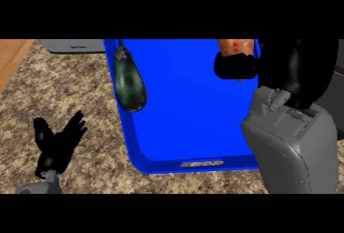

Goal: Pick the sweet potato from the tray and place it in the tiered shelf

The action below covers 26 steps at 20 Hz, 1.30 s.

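Head view: dark eggplant (129, 82) lies left in the blue tray (191, 132); my right hand (235, 67) curls round the orange sweet potato (236, 45), left hand (59, 141) open

Our right hand (235, 67) sits at upper right, fingers curled round the sweet potato (238, 45), with its grey forearm (289, 150) below it. Our left hand (59, 141) rests open at lower left, fingers up.

The right hand (235, 67) hides most of the sweet potato (236, 45).

Grey, seemingly panelled forearms (295, 150); black hands (59, 141) (235, 66)
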Each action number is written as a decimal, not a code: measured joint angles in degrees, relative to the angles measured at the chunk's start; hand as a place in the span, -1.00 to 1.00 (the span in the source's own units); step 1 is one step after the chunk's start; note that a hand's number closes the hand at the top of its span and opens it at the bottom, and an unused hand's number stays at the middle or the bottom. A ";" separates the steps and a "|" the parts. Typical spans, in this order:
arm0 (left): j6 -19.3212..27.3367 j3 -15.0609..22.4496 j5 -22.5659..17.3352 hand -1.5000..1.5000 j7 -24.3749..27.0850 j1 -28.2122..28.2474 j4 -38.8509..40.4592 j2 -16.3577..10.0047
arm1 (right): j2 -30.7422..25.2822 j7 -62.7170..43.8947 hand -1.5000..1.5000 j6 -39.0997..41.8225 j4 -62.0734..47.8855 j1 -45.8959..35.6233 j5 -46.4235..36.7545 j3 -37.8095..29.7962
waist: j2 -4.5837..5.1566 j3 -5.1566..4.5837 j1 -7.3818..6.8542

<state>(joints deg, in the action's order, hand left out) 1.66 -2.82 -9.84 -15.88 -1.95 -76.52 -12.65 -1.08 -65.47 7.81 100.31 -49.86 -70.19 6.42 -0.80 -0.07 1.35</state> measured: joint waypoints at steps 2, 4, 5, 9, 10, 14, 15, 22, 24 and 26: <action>-0.46 -0.21 -0.21 0.00 0.18 0.46 -0.23 -0.28 | -0.85 0.11 1.00 2.38 1.76 -2.26 0.15 -3.11 | 0.04 0.00 -0.20; -0.77 -0.35 -0.33 0.00 0.15 0.55 -0.38 -0.43 | -2.52 1.08 1.00 4.26 2.73 -3.85 0.53 -6.41 | 0.13 0.01 -0.35; -0.82 -0.37 -0.28 0.00 -0.16 0.75 -0.88 -0.68 | -3.35 1.62 1.00 5.02 2.96 -4.28 0.77 -8.10 | 0.18 0.03 -0.47; -0.55 0.23 0.06 0.00 -0.74 0.35 -1.36 0.01 | -7.40 3.83 1.00 8.08 1.45 -8.25 2.34 -15.02 | 0.38 0.04 -0.81; -1.04 -0.22 -0.28 0.00 -0.55 0.28 -1.11 -0.37 | -8.38 4.18 1.00 8.95 0.75 -9.57 2.45 -16.16 | 0.42 0.04 -0.88; -1.01 0.11 0.05 0.00 -0.82 0.44 -1.48 0.04 | -11.89 6.38 1.00 11.93 -1.78 -11.76 4.23 -20.60 | 0.53 0.04 -1.14; -0.80 0.34 0.17 0.00 -1.06 0.51 -1.83 0.36 | -12.51 6.88 1.00 12.44 -2.95 -11.90 4.63 -21.59 | 0.55 0.04 -1.22; -0.33 0.26 0.79 0.00 -1.47 -0.78 -1.05 1.04 | -17.92 11.66 1.00 15.77 -10.25 -11.92 9.09 -26.77 | 0.75 0.06 -1.39; -0.37 0.09 0.88 0.00 -1.25 -0.67 -1.10 1.09 | -19.78 13.03 1.00 16.08 -12.60 -11.44 9.78 -27.56 | 0.77 0.05 -1.48; -0.31 -0.10 1.10 0.00 -1.20 -1.17 -0.74 1.16 | -20.82 14.21 1.00 15.35 -14.76 -10.67 9.92 -27.50 | 0.80 0.06 -1.56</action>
<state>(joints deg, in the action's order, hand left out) 1.35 -2.92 -8.74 -17.08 -3.13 -77.26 -11.49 -21.90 -51.26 23.15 85.56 -60.53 -60.27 -21.08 0.00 -0.01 -0.21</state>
